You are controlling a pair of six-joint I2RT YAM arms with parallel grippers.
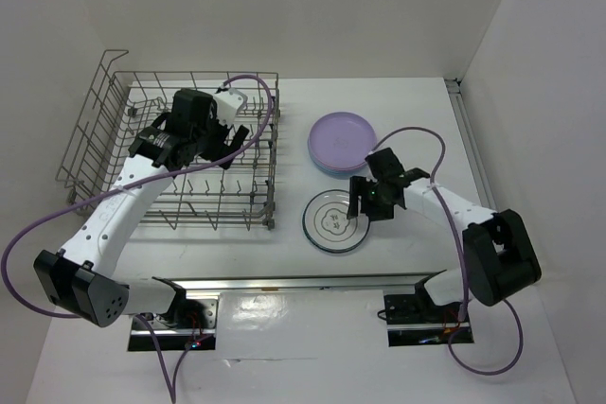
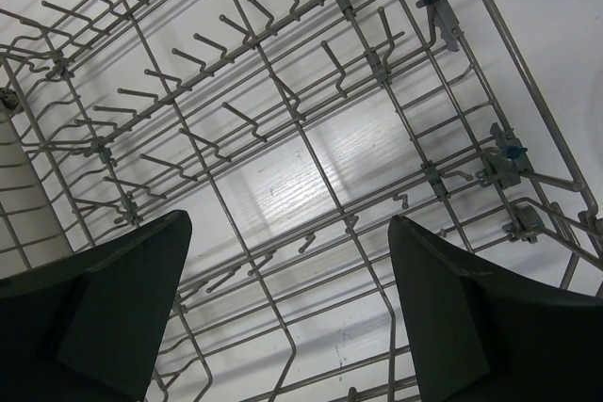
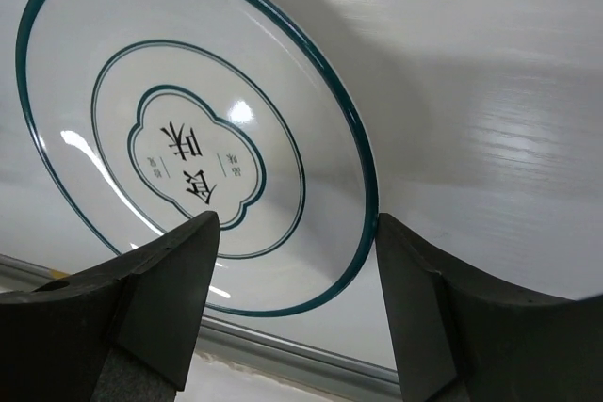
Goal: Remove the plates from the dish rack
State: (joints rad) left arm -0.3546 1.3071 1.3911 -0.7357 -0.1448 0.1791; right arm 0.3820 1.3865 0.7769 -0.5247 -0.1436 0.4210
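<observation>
The dish rack (image 1: 210, 198), a grey wire basket, stands at the left of the table. My left gripper (image 1: 185, 144) hovers over it, open. In the left wrist view only bare tines and wires of the dish rack (image 2: 316, 162) show between the wide-apart fingers of the left gripper (image 2: 292, 298); no plates are seen in it. A white plate with a teal rim (image 1: 336, 221) lies flat on the table. My right gripper (image 1: 367, 207) is just above its right edge. In the right wrist view the right gripper (image 3: 297, 261) stands open astride the rim of the white plate (image 3: 188, 129). A lavender plate (image 1: 343, 142) sits behind.
A light blue edge shows under the lavender plate. A metal strip (image 1: 284, 283) runs along the table's near edge, seen also below the plate as a grey strip (image 3: 283, 350). Purple cables loop from both arms. White walls close in the back and right.
</observation>
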